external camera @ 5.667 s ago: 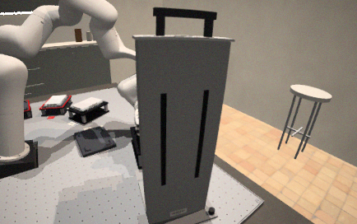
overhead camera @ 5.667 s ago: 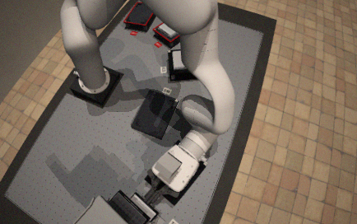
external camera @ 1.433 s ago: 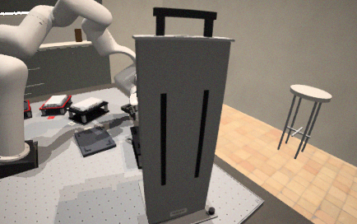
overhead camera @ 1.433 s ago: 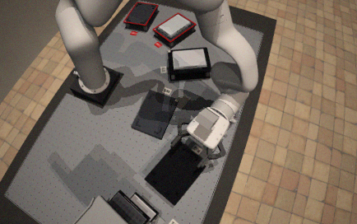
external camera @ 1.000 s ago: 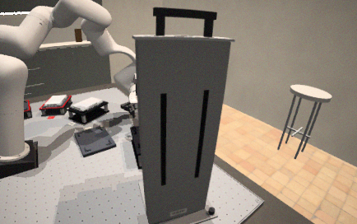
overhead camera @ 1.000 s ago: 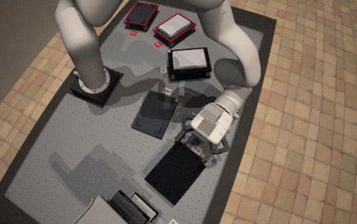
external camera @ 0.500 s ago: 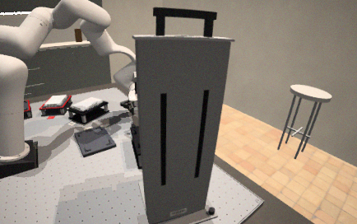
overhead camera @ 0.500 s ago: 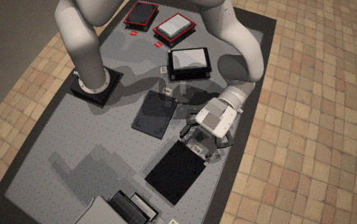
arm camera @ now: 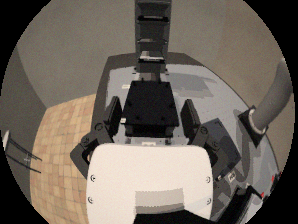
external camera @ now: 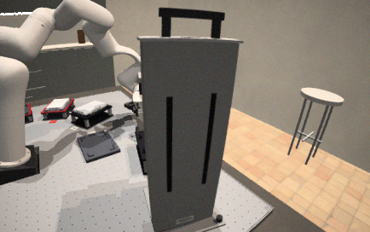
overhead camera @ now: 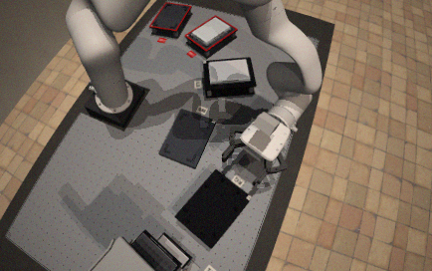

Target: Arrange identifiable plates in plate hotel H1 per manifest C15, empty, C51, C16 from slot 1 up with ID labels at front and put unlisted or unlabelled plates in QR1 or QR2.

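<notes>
The plate hotel H1 (overhead camera: 120, 255) (external camera: 187, 128) (arm camera: 153, 12) stands at the near end of the deck. The exterior view shows only its closed back. Its top hides the slots from above, and only some plate edges (overhead camera: 160, 249) show at its front. My gripper (overhead camera: 244, 171) (arm camera: 152, 104) is open and empty. It hangs low beyond the far end of a black platform (overhead camera: 211, 209) (arm camera: 152, 99) in front of the hotel, with the fingers clear of it. A white plate (overhead camera: 228, 71) (external camera: 90, 107) sits on a black nest further back. Another white plate (overhead camera: 210, 31) (external camera: 57, 103) sits in a red-edged quarantine nest.
A second red-edged nest (overhead camera: 170, 16) beside it holds nothing white. A flat dark grey nest (overhead camera: 188, 137) (external camera: 98, 146) lies mid-deck. The arm's base (overhead camera: 115, 102) stands at the left. A stool (external camera: 317, 121) stands on the tiled floor off the deck.
</notes>
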### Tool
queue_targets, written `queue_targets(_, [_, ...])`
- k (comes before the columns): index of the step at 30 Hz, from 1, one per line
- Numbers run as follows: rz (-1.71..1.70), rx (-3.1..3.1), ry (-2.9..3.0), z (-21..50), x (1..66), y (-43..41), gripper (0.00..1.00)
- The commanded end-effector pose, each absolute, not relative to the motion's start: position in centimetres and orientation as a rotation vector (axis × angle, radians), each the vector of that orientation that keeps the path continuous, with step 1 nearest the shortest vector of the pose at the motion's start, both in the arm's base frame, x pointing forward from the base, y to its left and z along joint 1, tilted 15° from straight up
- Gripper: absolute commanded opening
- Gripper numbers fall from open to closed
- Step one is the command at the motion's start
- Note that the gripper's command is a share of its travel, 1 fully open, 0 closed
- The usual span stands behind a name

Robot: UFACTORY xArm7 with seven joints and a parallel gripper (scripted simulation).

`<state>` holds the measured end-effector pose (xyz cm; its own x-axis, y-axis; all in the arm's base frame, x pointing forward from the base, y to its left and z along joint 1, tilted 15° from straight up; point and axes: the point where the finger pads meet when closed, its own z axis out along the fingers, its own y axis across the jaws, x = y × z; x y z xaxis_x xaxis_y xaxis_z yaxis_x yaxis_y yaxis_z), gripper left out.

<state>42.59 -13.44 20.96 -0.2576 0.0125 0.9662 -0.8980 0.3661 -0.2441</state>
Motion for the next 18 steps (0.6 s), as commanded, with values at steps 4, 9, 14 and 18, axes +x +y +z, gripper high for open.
queue_targets(4, [1.086, 0.815, -1.580, 22.8, 42.2, -13.4, 1.00])
queue_targets(9, [1.086, 0.815, -1.580, 23.6, 42.0, -13.4, 1.00])
queue_targets(14, [1.085, 0.815, -1.580, 24.9, 41.7, -13.4, 1.00])
queue_targets(18, [1.085, 0.815, -1.580, 25.9, 41.4, -13.3, 1.00])
